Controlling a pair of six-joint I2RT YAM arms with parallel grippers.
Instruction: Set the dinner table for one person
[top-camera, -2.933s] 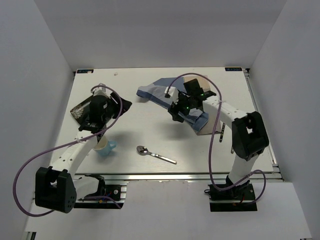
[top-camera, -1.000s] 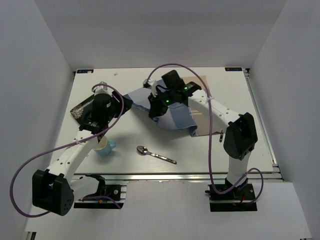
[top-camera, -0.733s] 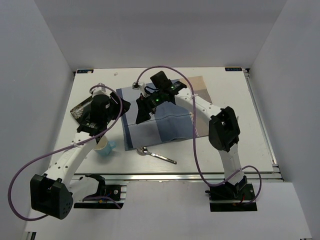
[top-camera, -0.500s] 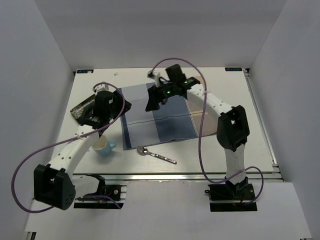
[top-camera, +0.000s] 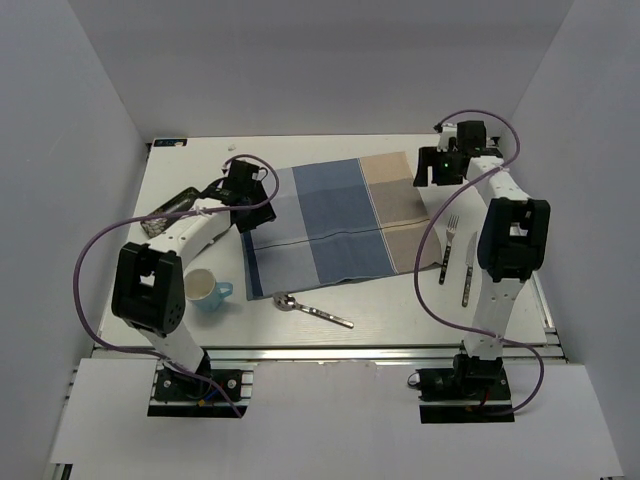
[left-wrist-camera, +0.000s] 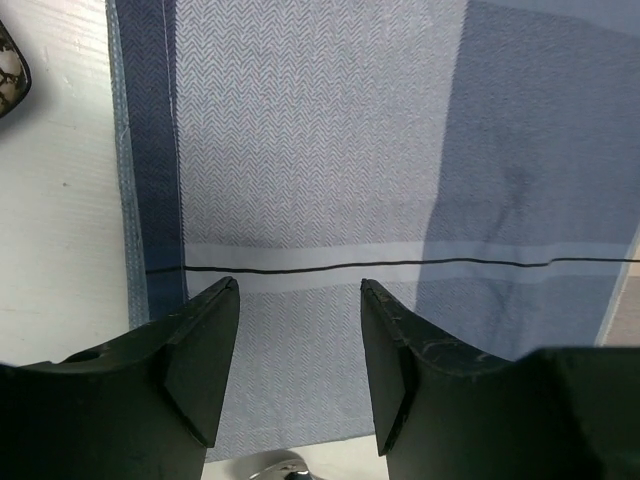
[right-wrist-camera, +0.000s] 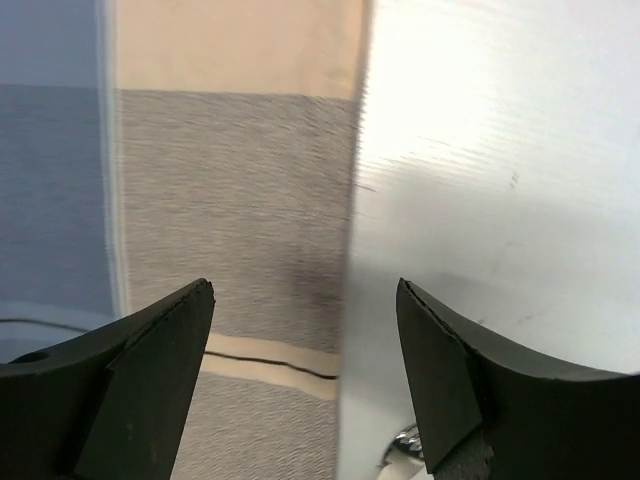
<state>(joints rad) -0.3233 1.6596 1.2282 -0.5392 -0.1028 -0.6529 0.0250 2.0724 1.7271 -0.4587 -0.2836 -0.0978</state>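
My left gripper (left-wrist-camera: 299, 287): jaws apart, empty, poised above the placemat (top-camera: 330, 220). My right gripper (right-wrist-camera: 305, 285): wide, empty, above its right edge.

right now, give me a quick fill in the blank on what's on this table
The fork lies between the placemat and the ___. The cup stands to the ___ of the spoon. The left gripper and right gripper are both ___.
Missing words: knife, left, open.
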